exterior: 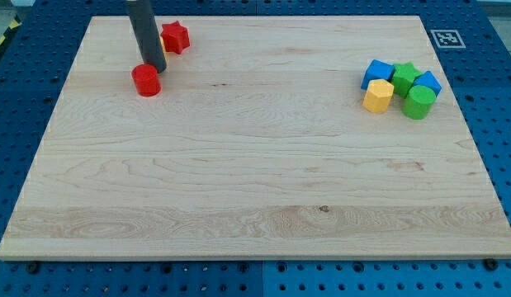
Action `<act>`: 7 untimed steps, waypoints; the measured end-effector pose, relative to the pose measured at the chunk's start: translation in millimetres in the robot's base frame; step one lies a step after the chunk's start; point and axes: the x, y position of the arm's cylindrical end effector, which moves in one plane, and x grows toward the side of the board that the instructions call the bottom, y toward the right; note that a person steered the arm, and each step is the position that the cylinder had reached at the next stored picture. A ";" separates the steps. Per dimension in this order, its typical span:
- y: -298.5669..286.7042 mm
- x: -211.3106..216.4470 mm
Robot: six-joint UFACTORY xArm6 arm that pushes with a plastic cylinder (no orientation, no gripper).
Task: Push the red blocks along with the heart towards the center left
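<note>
Wooden board (255,190) fills view. Green cylinder (418,102), yellow block (377,96) nearest, in 3 o'clock cluster with green star (404,76), two blue blocks (376,72). Red cylinder (145,80) at 10 o'clock; my tip (156,68) touching its upper right edge, holding nothing. Red star (176,37) at 1 o'clock of tip. Yellow sliver behind rod, shape unclear.
</note>
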 end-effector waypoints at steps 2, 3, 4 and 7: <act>-4.7 20.0; -14.5 20.1; -6.8 20.1; 13.1 58.7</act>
